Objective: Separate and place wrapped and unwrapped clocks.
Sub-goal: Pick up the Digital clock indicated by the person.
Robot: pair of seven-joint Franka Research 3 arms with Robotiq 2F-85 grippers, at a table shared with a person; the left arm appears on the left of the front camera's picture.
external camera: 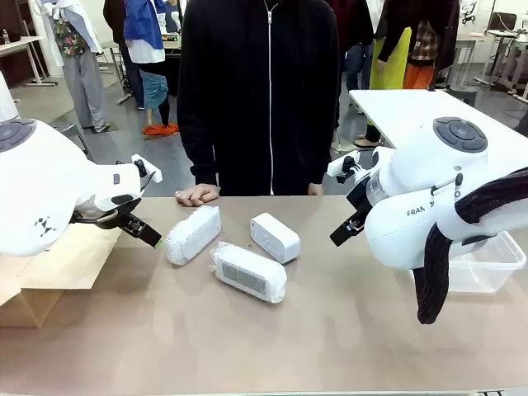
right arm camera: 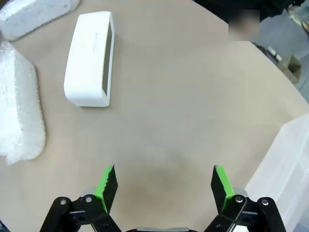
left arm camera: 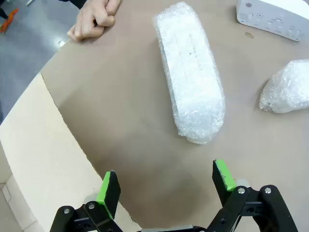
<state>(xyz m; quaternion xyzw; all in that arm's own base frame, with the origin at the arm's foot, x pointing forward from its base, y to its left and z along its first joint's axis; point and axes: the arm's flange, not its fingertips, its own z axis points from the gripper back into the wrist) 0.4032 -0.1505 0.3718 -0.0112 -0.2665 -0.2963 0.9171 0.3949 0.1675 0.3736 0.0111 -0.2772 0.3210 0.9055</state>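
Left claw [left arm camera: 166, 181]: wide, empty, near end of bubble-wrapped white oblong clock [left arm camera: 190, 77] on brown bench [left arm camera: 120, 121]. Right claw [right arm camera: 164, 186]: wide, empty, apart from bare glossy white oblong clock [right arm camera: 90, 58]. Risk judged: grip slipping on crinkly plastic, clock dropped.

In the left wrist view the top edge cuts off the unwrapped clock [left arm camera: 275, 17], and the right edge crops one wrapped clock [left arm camera: 287, 89].

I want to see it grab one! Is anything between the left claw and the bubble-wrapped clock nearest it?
Nothing visible does. The left gripper is open, and just tabletop lies between it and the wrapped clock.
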